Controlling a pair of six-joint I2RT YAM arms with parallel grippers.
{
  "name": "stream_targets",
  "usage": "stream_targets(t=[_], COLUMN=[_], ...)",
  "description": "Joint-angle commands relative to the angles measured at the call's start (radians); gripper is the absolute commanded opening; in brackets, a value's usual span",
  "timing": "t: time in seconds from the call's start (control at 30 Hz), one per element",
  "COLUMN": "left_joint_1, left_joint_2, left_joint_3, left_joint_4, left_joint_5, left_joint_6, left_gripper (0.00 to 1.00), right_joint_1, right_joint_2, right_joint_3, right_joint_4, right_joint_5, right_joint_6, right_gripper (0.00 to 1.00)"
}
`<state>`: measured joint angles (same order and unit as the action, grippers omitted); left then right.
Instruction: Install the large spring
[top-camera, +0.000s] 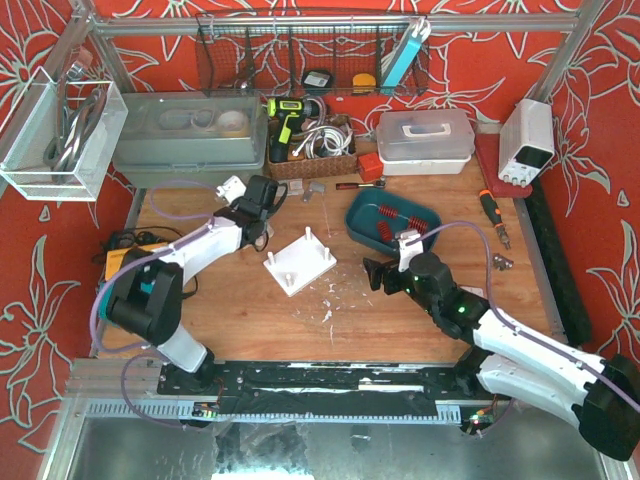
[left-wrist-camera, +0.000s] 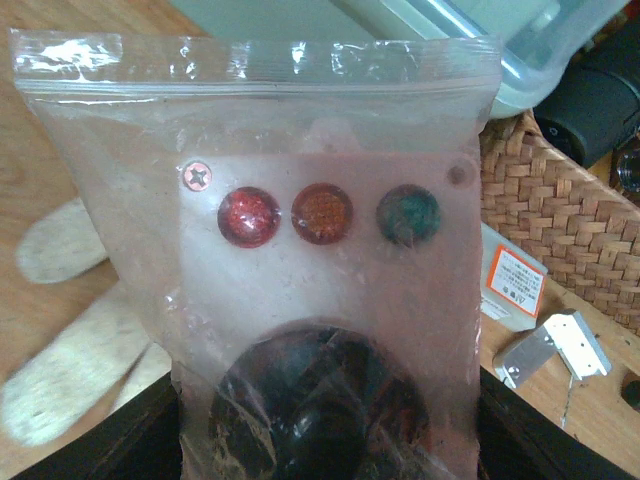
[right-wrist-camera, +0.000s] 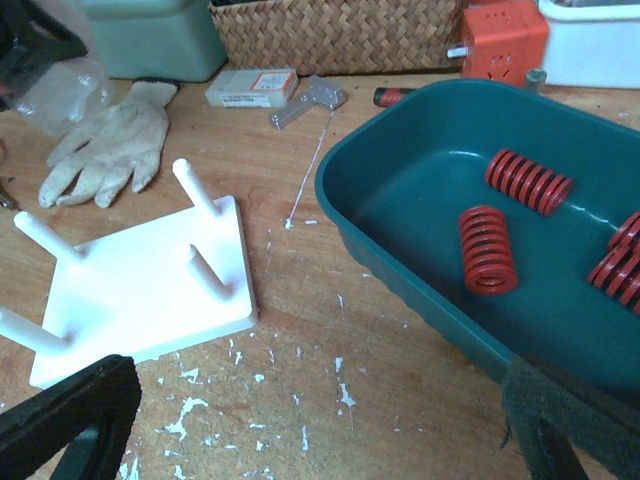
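— What is shown of the surface and the room?

— A worn wooden counter, flecked with white, is seen inside a metal frame hung with red flowered cloth.

— How are the edges taken up, and where is room left?

— The back edge is crowded by a clear tub, a woven basket and a white box. Bare wood is left between the white pegged plate and the near rail. A glove is laid beyond the plate.

— Where are the springs kept?

— Red springs are held in the green tray, on their sides. The large spring is taken to be the one near the tray's middle, though sizes cannot be told for sure.

— And the hands?

— The right hand is spread wide and holds nothing. It is held well above the counter at the tray's near rim, with the spring ahead and to its right, untouched. The left hand is closed on a clear bag, which is held upright near the basket, well apart from the tray.
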<state>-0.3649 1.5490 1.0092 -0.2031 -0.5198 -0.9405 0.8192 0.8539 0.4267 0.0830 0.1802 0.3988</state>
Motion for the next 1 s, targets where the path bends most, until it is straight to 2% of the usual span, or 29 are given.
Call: stream_targets(t=[0.0,0.17,0.27,0.33,0.5,0.63,0.73,0.83,0.97], left_joint_1=[0.017,0.037,0.042,0.045,0.047,0.045,0.039,0.017,-0.049], left_joint_2=[0.095,0.212,0.262,0.284,0.293,0.243,0.171,0.070,-0.064], left_joint_3=[0.043,0.080,0.104,0.121,0.168,0.175,0.153,0.100,-0.013], left_joint_4=[0.111,0.132,0.128,0.111,0.043,-0.022,-0.048,-0.049,0.028], left_joint_5=[0.038,0.083,0.088,0.089,0.093,0.103,0.147,0.215,0.291], left_joint_6=[0.053,0.066,0.071,0.072,0.096,0.100,0.118,0.141,0.199], left_gripper=[0.37,0.40,0.46,0.52,0.77,0.85,0.94,0.96,0.97], right_joint_1=[0.006,0.007,0.007,0.007,0.008,0.007,0.006,0.007,0.005], right_joint_2=[0.029,0.101,0.139,0.145,0.104,0.060,0.032,0.018,0.035], right_joint_3=[0.009,0.074,0.084,0.084,0.040,0.004,-0.042,-0.088,0.000], right_joint_4=[0.023,-0.055,-0.064,-0.056,0.006,0.039,0.087,0.143,-0.010], right_joint_5=[-0.009,0.069,0.101,0.073,0.005,0.024,0.101,0.195,0.273], right_joint_6=[0.044,0.080,0.084,0.062,0.007,0.013,0.021,0.007,-0.030], right_gripper=[0.99,0.99,0.99,0.99,0.99,0.99,0.99,0.99,0.99])
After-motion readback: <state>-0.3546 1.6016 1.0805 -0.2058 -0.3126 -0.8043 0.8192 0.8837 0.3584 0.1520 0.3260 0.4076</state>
